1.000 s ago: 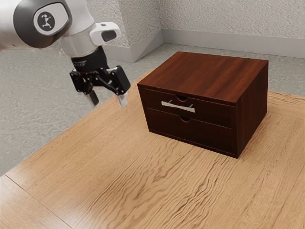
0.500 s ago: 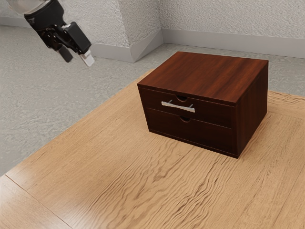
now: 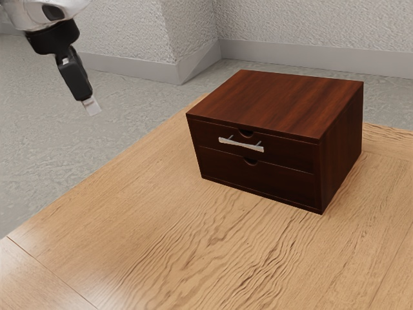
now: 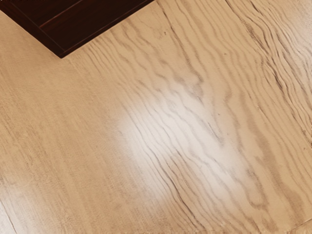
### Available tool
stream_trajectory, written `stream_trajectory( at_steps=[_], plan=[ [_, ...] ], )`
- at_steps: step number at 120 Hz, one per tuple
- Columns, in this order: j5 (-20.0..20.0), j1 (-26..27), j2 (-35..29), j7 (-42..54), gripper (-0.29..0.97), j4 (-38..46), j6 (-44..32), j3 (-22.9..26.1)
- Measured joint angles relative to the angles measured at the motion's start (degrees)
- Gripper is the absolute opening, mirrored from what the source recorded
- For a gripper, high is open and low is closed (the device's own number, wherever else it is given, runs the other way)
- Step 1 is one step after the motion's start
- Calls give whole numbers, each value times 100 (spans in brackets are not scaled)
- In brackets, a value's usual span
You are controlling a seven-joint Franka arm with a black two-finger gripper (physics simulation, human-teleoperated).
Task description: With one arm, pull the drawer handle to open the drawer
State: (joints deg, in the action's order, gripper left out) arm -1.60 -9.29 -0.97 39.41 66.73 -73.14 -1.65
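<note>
**Status: gripper away from cabinet, drawer shut**

**Exterior view**
- The gripper [image 3: 90, 104] hangs in the air at the exterior view's upper left, over the grey floor [image 3: 39, 148] beyond the table [image 3: 161, 245] edge.
- It points down and toward the exterior view's right, and is seen edge-on. Whether it is open or closed cannot be told from this angle.
- It is well apart from the cabinet [image 3: 284, 103] and touches nothing.
- The cabinet stands on the table, toward the exterior view's right.
- The top drawer [image 3: 284, 150] sits flush with the cabinet front, that is, shut.
- The handle [image 3: 241, 144], a pale bar, lies level across the top drawer front, just under a small notch.
- The lower drawer [image 3: 271, 177] is also flush.

**Wrist view**
- The camera looks down on the table [image 4: 170, 146], which shows wood grain and a pale sheen patch.
- One dark corner of the cabinet [image 4: 73, 19] shows, resting on the table.
</note>
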Motion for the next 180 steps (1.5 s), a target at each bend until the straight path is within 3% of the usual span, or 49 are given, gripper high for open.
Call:
stream_trajectory(
  at_steps=[68,96,137,160,180],
  plan=[
    [-242,362,141,3130,68,617,-1061,17],
    [-290,202,-468,3936,68,1706,-1891,55],
    [-389,204,-436,4650,66,2494,-3208,221],
    [-485,170,-160,4631,61,2444,-3533,229],
    [-313,8,-39,4353,61,2370,-3645,419]
  ],
)
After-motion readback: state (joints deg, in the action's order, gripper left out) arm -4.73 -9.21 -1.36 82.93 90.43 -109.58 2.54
